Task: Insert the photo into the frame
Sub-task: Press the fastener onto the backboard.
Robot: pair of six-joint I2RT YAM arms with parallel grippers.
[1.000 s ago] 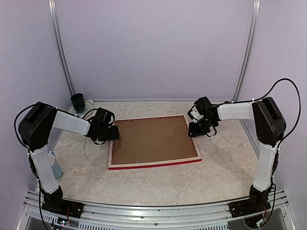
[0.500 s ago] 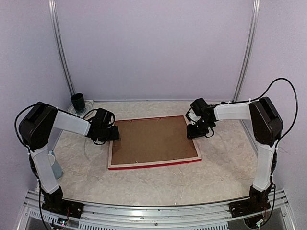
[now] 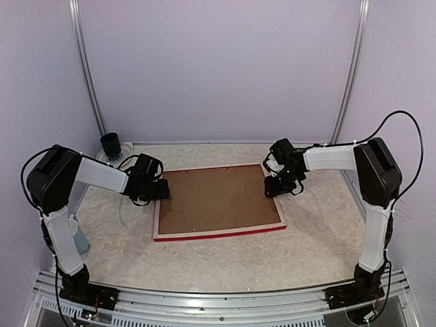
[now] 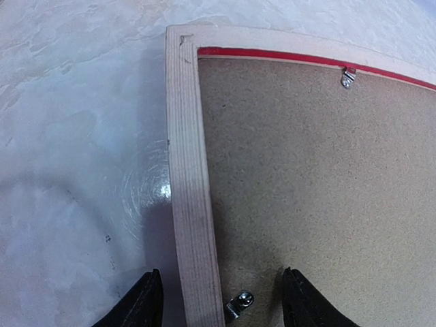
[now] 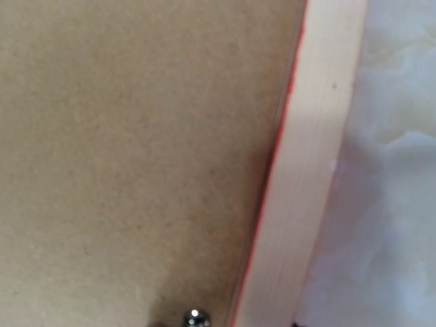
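The frame (image 3: 218,233) lies face down on the table, pale wood back up, with a thin red lip showing. A brown backing board (image 3: 214,201) fills it, and small metal clips (image 4: 349,77) sit on the board's edge. The photo is hidden. My left gripper (image 3: 161,189) is at the frame's left rail (image 4: 191,204), open (image 4: 221,303), one finger over the table and the other over the board. My right gripper (image 3: 274,188) hovers over the right rail (image 5: 306,170) about midway along; only its fingertips (image 5: 294,324) peek in, standing apart on either side of the rail.
A black cup (image 3: 110,144) stands at the back left corner. A pale blue object (image 3: 79,238) sits by the left arm's base. Metal posts (image 3: 349,75) rise at the back. Marbled tabletop (image 3: 225,262) surrounds the frame.
My right gripper has shifted a little left, onto the frame's right rail. The left arm and the frame have not moved.
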